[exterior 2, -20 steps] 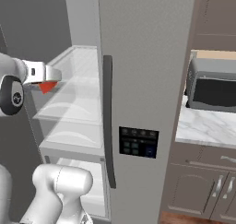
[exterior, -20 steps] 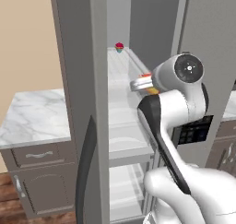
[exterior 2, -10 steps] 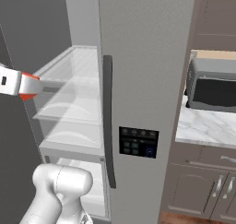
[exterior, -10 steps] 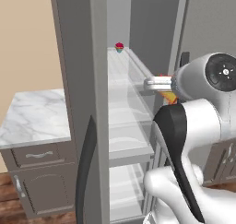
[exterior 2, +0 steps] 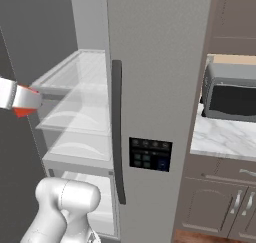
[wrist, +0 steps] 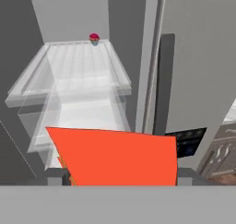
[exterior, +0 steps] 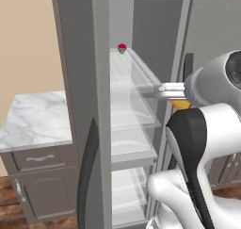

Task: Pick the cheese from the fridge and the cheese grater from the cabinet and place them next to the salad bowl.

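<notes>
The fridge (exterior: 94,105) stands with its left door swung open, clear glass shelves (wrist: 78,75) bare but for a small red-topped item (wrist: 94,38) at twelve o'clock in the hand view. Just outside the shelves, the gripper (wrist: 120,174) has its fingers (wrist: 57,174) part-spread and clamped on the cheese (wrist: 115,158), whose red face sits at six o'clock.

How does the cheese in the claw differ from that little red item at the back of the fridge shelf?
The cheese is a flat-faced red-orange wedge; the red item is small and rounded with a bluish base. The cheese sits between the fingers of the claw, outside the fridge; the red item rests at the back of the top glass shelf. Both are reddish.
</notes>
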